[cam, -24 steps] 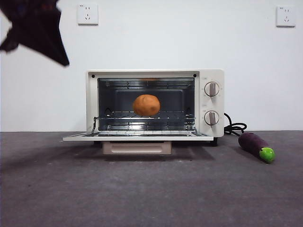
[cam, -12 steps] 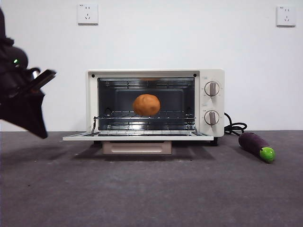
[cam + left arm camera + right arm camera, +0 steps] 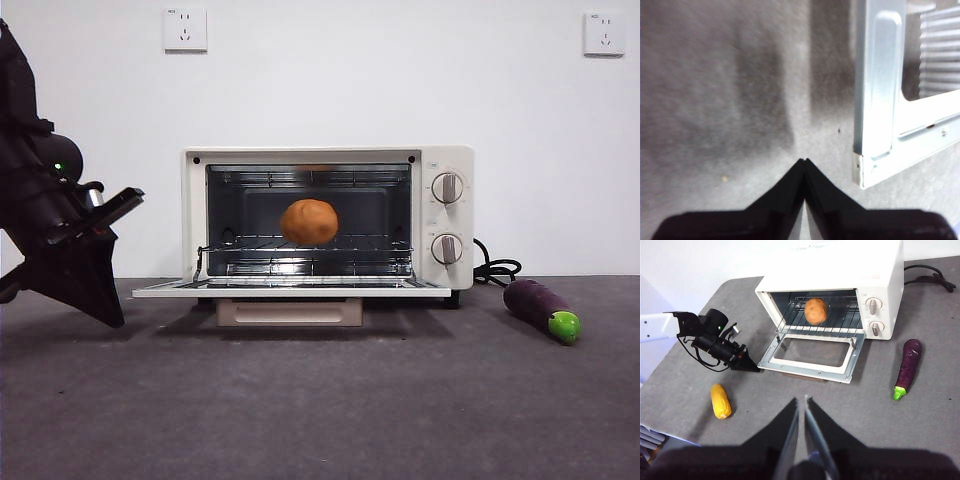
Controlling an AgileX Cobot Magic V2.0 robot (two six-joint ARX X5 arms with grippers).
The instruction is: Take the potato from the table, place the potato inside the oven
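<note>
Potato [image 3: 309,221] sits on the wire rack [image 3: 310,243] inside the oven [image 3: 447,160], roughly central. The oven door [image 3: 290,290] is folded down flat, level over the worktop [image 3: 320,400].

Left gripper [image 3: 112,315] is low beside the open door's outer corner, tips together and empty. In the left wrist view its closed tips [image 3: 804,161] point at bare worktop near the door's metal corner [image 3: 860,170]; whether the tips touch the surface cannot be judged from this blurred view.

Right gripper [image 3: 802,399] is held high over the near side of the worktop, jaws nearly together with only a thin slit between them, holding nothing.

An eggplant [image 3: 541,308] lies on the worktop beside the oven's knob side, near the black cord [image 3: 497,270]. A corn cob [image 3: 720,401] lies on the worktop near the left gripper, apart from it.
</note>
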